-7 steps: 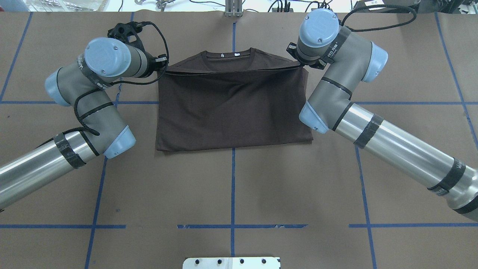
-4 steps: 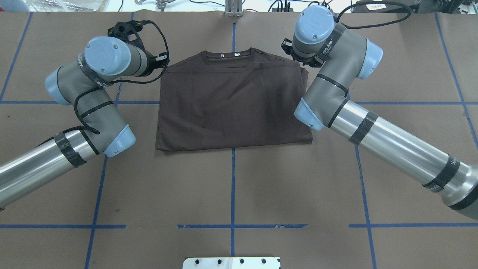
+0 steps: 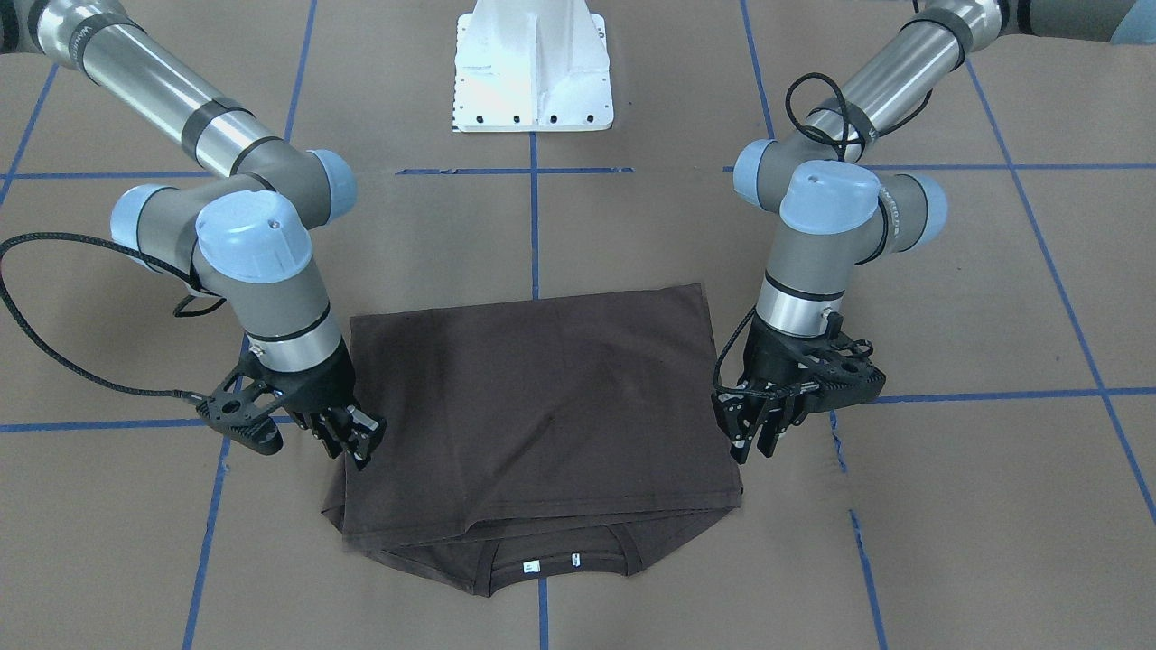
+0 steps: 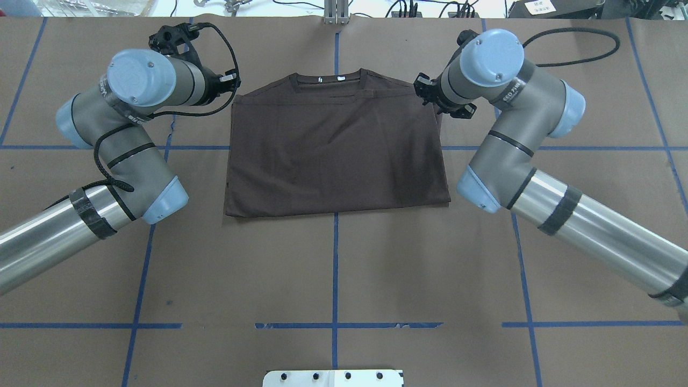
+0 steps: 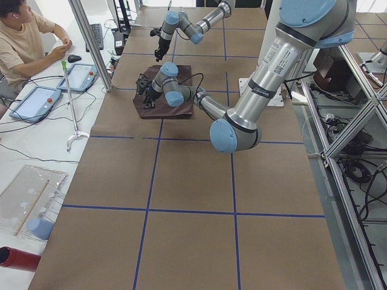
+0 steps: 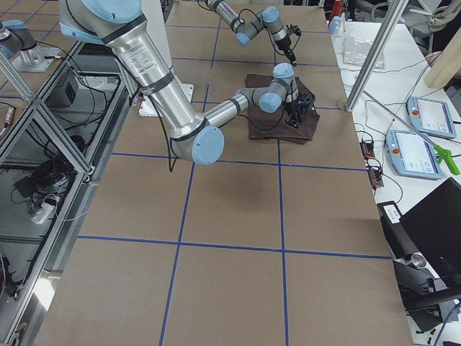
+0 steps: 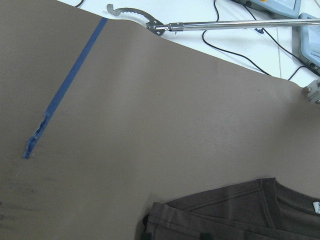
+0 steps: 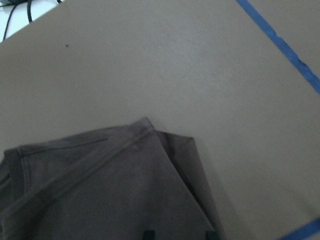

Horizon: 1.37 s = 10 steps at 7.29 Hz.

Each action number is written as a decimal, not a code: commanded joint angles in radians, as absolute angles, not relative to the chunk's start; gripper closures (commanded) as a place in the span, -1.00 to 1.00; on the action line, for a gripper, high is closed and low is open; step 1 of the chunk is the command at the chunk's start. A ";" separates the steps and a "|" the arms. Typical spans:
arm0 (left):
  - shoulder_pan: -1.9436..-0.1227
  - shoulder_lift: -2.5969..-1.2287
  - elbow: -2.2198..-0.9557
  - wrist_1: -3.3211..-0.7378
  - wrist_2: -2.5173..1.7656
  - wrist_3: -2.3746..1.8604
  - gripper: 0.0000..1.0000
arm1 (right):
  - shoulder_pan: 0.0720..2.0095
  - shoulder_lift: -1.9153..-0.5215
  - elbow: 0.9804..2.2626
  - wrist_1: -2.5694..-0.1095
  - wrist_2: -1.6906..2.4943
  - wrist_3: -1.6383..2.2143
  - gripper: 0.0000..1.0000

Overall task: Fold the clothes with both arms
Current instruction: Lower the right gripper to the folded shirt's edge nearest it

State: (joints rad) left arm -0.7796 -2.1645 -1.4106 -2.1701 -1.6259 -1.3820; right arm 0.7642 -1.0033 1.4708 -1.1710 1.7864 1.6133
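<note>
The dark brown T-shirt lies flat on the table, folded in half, its hem laid just short of the collar with the white neck labels showing. My left gripper hovers at the shirt's far left corner, open and holding nothing. My right gripper is at the far right corner, also open and empty. In the front-facing view the shirt sits between the left gripper and the right gripper. Both wrist views show a shirt corner just below spread fingertips.
The white pedestal base stands on the robot's side of the table. Blue tape lines cross the brown table cover. A seated person and tablets are beyond the far table edge, by a metal post.
A second ago both grippers held the hem taut above the shirt. The hem now lies flat near the collar, both grippers have let go, and the right arm has swung outward.
</note>
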 commanded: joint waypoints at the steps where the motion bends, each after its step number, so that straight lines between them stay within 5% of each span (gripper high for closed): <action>1: -0.778 -2.119 -1.463 -2.171 -1.669 -1.384 0.11 | 0.665 -1.182 1.687 -1.166 1.790 1.822 0.08; 10: -0.773 -2.111 -1.474 -2.161 -1.666 -1.379 0.12 | 0.581 -1.259 1.706 -1.170 1.782 1.919 0.02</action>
State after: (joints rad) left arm -0.7733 -2.1094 -1.4740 -2.1617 -1.6660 -1.3796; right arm 0.5825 -1.2558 1.7051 -1.1692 1.7819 1.9190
